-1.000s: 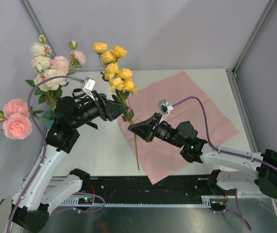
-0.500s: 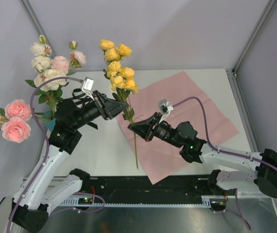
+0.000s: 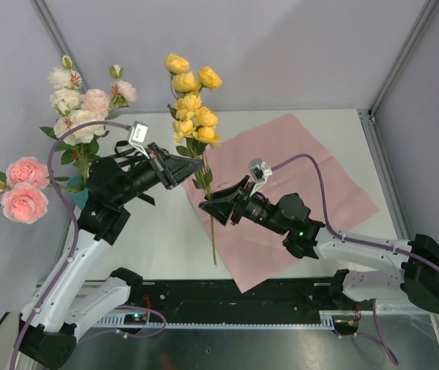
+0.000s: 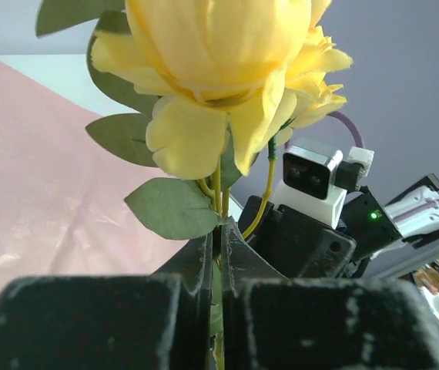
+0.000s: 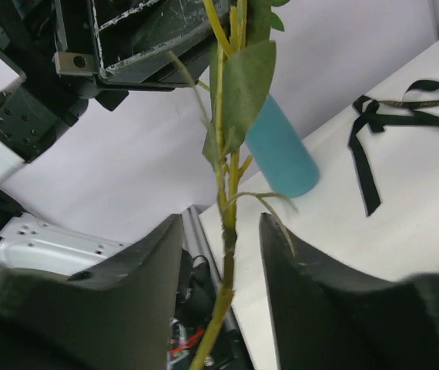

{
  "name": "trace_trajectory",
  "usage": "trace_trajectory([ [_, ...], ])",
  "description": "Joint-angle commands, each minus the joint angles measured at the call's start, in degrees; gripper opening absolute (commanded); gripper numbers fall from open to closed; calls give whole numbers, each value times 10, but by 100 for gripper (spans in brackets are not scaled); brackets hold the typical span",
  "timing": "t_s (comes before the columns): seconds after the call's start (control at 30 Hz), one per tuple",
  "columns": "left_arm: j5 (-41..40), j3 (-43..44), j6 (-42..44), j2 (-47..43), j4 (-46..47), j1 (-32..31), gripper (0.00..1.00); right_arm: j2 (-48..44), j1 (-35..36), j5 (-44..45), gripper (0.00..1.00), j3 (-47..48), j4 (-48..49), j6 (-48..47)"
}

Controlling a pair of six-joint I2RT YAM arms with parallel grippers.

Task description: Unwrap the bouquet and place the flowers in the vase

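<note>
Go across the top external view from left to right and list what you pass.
Big pink roses → cream-white and pink rose cluster → yellow roses → pink paper sheet → right arm's base.

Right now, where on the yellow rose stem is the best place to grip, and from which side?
Grip the thin stem high up, just under the yellow blooms, where the left gripper is pinching it. It stands nearly upright and looks top-heavy, so come in level from the left, jaws either side.
</note>
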Motion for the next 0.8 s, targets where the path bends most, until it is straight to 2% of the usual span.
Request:
trace_trajectory([
  [0.0,-83,15,91,-43,-13,-6,0,-19,4,13,66,0,-14,-11],
  [0.07,-151,34,151,-62,-63,-5,0,-34,4,23,82,0,-35,-18],
  [0.13,-215,49,208,-80,-97,-6,0,-48,4,32,92,-2,-53,-25],
  [0.2,-283,55,260,-103,-112,-6,0,-61,5,39,98,-7,-61,-29],
  [0.43,-502,76,473,-149,-109,-5,0,-89,4,53,99,-26,-75,-35],
  [0.57,-618,81,581,-151,-54,-6,0,-93,4,67,99,-34,-71,-32],
  [0.67,-669,90,646,-144,0,-5,0,-92,2,68,99,-36,-71,-32],
  [0.77,-682,105,711,-134,40,-3,0,-96,1,67,99,-37,-79,-33],
])
